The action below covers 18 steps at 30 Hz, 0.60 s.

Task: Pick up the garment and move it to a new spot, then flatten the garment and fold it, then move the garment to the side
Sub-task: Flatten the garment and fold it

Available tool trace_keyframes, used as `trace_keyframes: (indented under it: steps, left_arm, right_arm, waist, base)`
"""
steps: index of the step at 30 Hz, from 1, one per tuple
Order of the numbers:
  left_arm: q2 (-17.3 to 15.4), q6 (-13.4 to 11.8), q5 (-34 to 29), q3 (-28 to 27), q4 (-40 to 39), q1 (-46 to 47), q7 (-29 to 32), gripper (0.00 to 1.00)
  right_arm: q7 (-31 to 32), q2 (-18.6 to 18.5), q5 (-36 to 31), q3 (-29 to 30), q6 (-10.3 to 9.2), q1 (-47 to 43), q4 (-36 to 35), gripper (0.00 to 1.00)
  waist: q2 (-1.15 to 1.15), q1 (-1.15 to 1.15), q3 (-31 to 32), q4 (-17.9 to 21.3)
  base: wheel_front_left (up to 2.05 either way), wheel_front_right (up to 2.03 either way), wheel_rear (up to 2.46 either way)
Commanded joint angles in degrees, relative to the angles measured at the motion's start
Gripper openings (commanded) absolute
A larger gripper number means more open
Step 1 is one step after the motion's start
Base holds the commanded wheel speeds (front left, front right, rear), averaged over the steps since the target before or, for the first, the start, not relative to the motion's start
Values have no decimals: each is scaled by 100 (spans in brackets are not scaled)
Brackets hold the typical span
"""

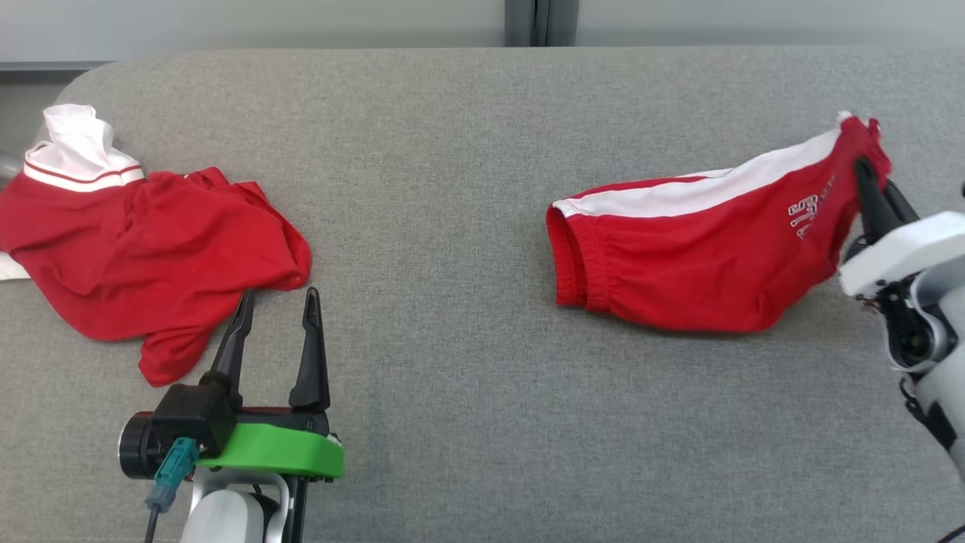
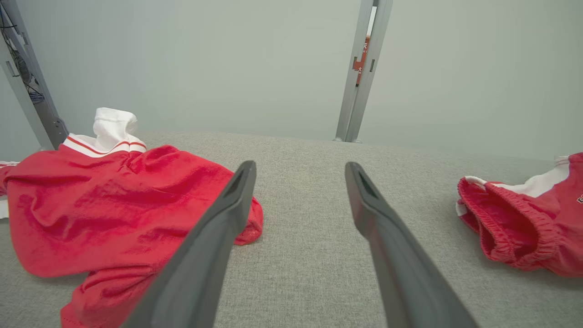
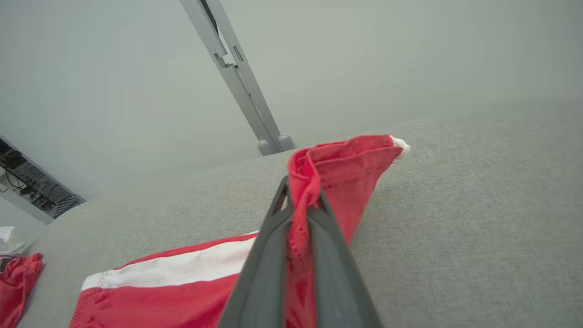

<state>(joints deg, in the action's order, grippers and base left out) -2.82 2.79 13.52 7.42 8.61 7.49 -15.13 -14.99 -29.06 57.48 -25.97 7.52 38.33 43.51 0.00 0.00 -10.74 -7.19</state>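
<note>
The garment, red shorts (image 1: pixel 701 256) with a white side stripe and white print, lies at the right of the grey cloth-covered surface (image 1: pixel 452 188). Its right corner is lifted. My right gripper (image 1: pixel 867 170) is shut on that corner, and in the right wrist view the red cloth (image 3: pixel 346 164) bunches up between the fingers of the right gripper (image 3: pixel 300 196). My left gripper (image 1: pixel 279 296) stands open at the lower left with bare surface between its fingers. In the left wrist view the shorts' elastic waistband (image 2: pixel 514 228) shows to the right of the left gripper (image 2: pixel 300 168).
A crumpled red shirt (image 1: pixel 151 249) with a white collar lies at the far left, its edge partly hidden by my left gripper's left finger (image 2: pixel 214 237). A pale wall with a metal post (image 2: pixel 360 73) rises behind the surface's far edge.
</note>
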Motion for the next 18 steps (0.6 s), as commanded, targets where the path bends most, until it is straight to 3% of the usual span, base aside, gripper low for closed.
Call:
trace_keyframes:
  steps: [1,9,18]
  left_arm:
    - [-15,28,-21,-20,-10,-73,-1,100]
    - [-15,8,58,20,-40,-155,-1,100]
    - [-15,-51,172,91,-66,-218,-1,100]
  right_arm:
    - [-25,70,-131,-14,-6,25,-178,0]
    - [-25,438,-664,-380,-6,-171,-1035,0]
    - [113,809,-1059,-880,-6,-594,-1522,0]
  waist:
    - [0,0,56,-14]
    - [0,0,149,-155]
    - [0,0,106,-366]
  base:
    - [0,0,0]
    - [0,0,0]
    - [0,0,0]
